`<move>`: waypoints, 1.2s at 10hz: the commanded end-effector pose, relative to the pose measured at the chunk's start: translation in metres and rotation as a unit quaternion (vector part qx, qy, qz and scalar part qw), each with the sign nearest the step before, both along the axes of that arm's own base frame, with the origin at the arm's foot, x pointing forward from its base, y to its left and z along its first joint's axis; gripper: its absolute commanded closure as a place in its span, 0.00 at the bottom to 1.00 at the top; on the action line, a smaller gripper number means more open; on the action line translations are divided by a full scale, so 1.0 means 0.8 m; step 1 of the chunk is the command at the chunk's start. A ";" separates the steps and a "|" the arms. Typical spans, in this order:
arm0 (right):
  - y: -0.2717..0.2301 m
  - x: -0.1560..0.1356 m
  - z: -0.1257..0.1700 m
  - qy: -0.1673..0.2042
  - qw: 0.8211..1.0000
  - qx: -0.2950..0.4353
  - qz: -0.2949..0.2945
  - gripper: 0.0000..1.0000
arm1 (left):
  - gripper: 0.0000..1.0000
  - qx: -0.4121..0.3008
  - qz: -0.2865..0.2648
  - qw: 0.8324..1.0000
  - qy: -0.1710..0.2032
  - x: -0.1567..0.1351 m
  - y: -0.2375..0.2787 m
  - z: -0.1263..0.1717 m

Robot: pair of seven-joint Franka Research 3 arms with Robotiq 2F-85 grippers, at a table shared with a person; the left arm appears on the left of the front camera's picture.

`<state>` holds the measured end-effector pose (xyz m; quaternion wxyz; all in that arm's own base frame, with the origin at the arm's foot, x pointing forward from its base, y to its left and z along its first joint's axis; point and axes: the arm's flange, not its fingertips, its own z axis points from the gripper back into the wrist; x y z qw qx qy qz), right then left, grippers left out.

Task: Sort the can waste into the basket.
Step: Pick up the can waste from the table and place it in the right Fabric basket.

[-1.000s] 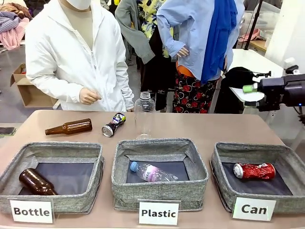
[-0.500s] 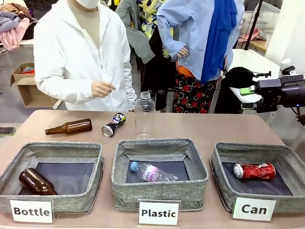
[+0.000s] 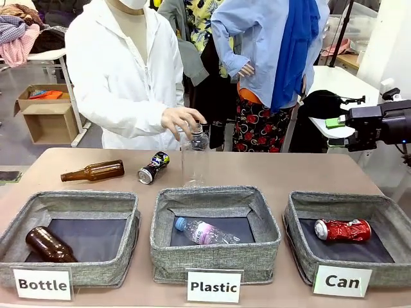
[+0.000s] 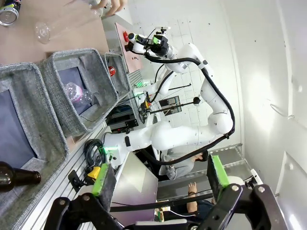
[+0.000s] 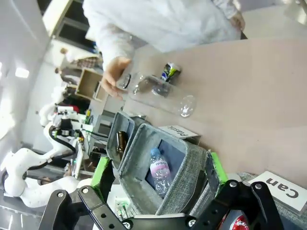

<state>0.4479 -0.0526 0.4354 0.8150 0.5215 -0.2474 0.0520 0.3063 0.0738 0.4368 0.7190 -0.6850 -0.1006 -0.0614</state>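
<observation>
Shiny red crushed can [image 3: 342,230] lies on its side on the dark floor of the grey woven Can basket [image 3: 297,224], on the robot's right. The black printed can [image 3: 153,167], dented, lies out on the smooth tan desk [image 3: 289,170], just beside a brown glass bottle [image 3: 94,171] lying flat. Across the desk, the person's hand [image 3: 182,120] curls down over the neck of an upright clear plastic bottle [image 3: 194,163]. The right claw [image 3: 336,131] hangs high off the desk's right edge, held level and aimed leftward, green pads apart, nothing in it. Its wrist camera looks between those spread fingers onto the Plastic bin [image 5: 189,165] and its fabric wall, with the hand on the bottle beyond. The left claw [image 4: 158,177], seen from its own wrist, is released too, spread wide and empty.
</observation>
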 end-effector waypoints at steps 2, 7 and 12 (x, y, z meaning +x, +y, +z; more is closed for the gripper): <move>0.000 0.000 0.003 -0.008 1.000 -0.006 0.000 0.00 | 0.00 -0.004 -0.001 1.000 0.001 -0.001 0.001 0.003; 0.000 0.000 0.003 -0.008 1.000 -0.006 0.000 0.00 | 0.00 0.055 0.046 0.997 0.018 0.032 -0.007 0.022; 0.000 0.000 0.003 -0.008 1.000 -0.006 0.000 0.00 | 0.00 0.105 0.064 0.989 0.080 0.095 0.029 0.054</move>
